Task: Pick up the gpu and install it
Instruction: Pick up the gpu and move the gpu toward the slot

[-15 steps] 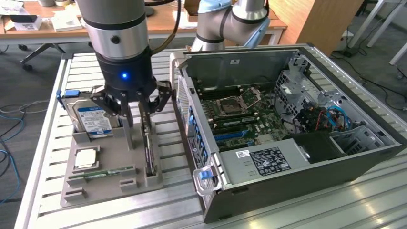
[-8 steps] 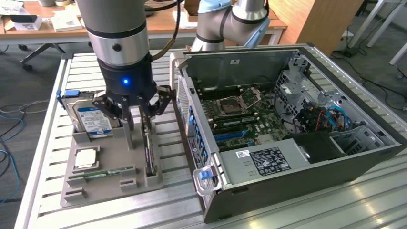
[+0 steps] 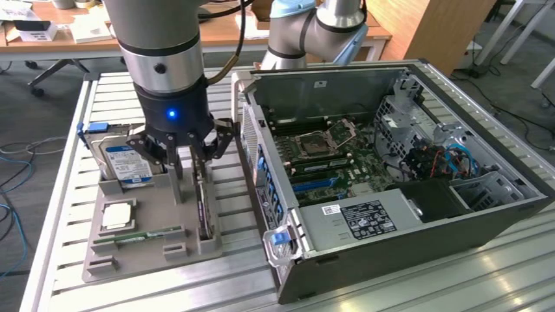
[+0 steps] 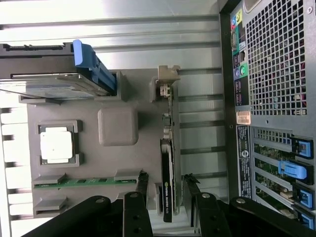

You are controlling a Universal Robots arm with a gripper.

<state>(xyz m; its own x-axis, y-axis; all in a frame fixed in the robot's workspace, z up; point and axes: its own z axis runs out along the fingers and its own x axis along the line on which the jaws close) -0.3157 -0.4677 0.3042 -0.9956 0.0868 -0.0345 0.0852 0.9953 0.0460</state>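
Observation:
The gpu [image 3: 202, 218] is a thin dark card standing on edge in a slot of the grey parts tray [image 3: 130, 263]. In the wrist view the gpu [image 4: 168, 185] shows its black fan side and its silver end bracket [image 4: 168, 81]. My gripper [image 3: 191, 185] hangs low over the tray, open, with one finger on each side of the card. From the wrist the gripper [image 4: 166, 178] straddles the fan end, and a small gap shows between each fingertip [image 4: 143, 178] and the card. Nothing is held.
The tray [image 4: 89, 158] also carries a silver hard drive [image 3: 126, 162], a processor [image 3: 117, 216] and a green memory stick [image 3: 139, 237]. An open computer case [image 3: 485, 214] lies at the exterior view's right, motherboard [image 3: 329, 156] exposed. A second robot arm [image 3: 321, 26] stands behind it.

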